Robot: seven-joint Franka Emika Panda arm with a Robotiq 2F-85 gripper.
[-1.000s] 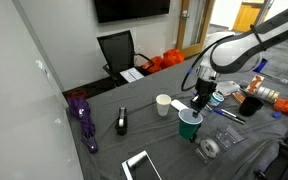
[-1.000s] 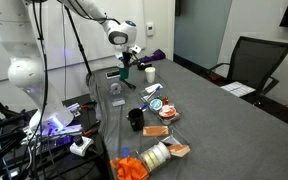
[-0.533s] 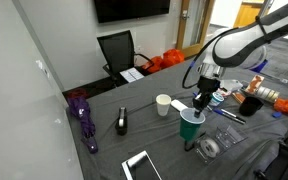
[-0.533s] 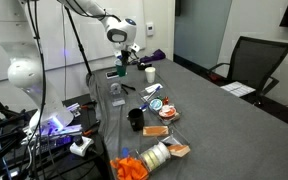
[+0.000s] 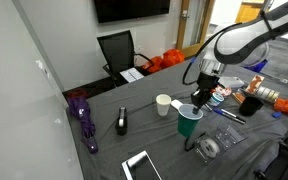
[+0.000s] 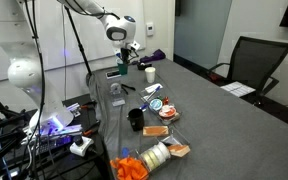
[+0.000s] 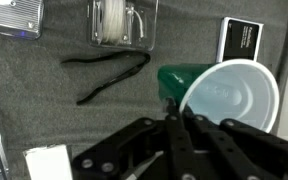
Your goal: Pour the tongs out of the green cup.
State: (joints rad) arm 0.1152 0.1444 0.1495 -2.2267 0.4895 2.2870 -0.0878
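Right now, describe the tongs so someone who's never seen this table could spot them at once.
Above the grey table, find the tilted green cup. Below it the tongs lie flat: two thin black arms joined at one end, unlike the blocky black box nearby.

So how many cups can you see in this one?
2. The green cup is held in the jaws by its rim; the white cup stands upright just beside it. The clutter farther along may hide more.
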